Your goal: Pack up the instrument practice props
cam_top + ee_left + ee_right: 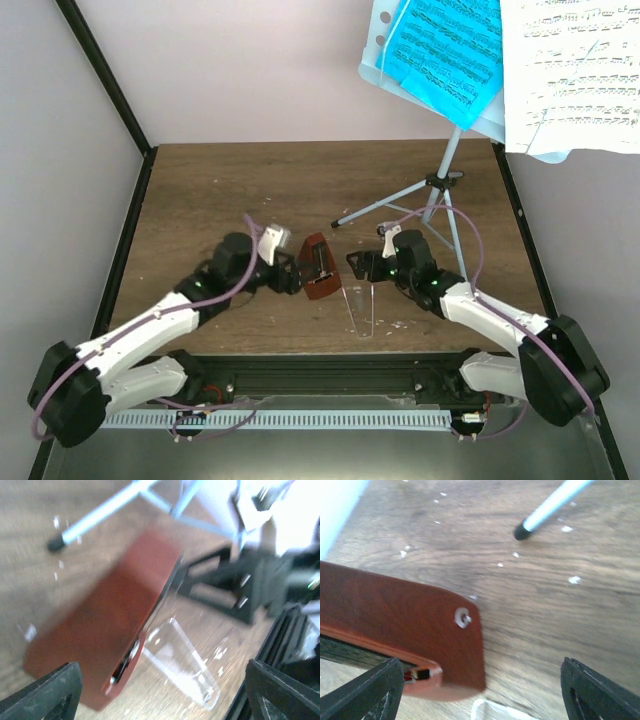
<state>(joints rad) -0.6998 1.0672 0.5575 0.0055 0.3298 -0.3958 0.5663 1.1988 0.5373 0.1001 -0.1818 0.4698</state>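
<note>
The red-brown metronome (318,267) lies on its side mid-table, its clear cover (362,310) off and lying just in front of it. My left gripper (290,272) is open right next to the metronome's left side; the left wrist view shows the metronome (110,635) near the left finger and the cover (182,662) ahead. My right gripper (356,266) is open just right of the metronome, which also shows in the right wrist view (405,630). The pale blue music stand (470,125) on its tripod (440,190) holds a blue page (445,45) and a white page (570,70).
A tripod leg (380,208) reaches toward the metronome, its black foot (521,531) close behind it. The wooden table (220,190) is walled at back and sides. A black rail (330,375) runs along the near edge.
</note>
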